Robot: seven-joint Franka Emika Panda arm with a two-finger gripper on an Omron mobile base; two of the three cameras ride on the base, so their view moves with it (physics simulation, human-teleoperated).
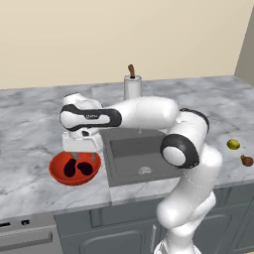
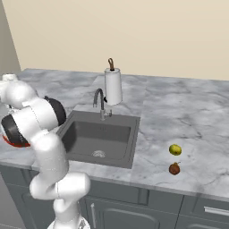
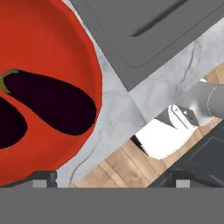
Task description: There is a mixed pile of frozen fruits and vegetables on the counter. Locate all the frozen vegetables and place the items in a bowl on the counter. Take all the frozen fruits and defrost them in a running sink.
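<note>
Two eggplants [image 1: 78, 167] partly hidden under claw [image 1: 81, 155].

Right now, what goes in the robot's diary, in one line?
tool: open over bowl | eggplants: both in bowl | lime, brown fruit: on counter | sink: no fruit

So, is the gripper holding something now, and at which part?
Nothing is held. The gripper is open above the red bowl; both eggplants lie inside.
</note>
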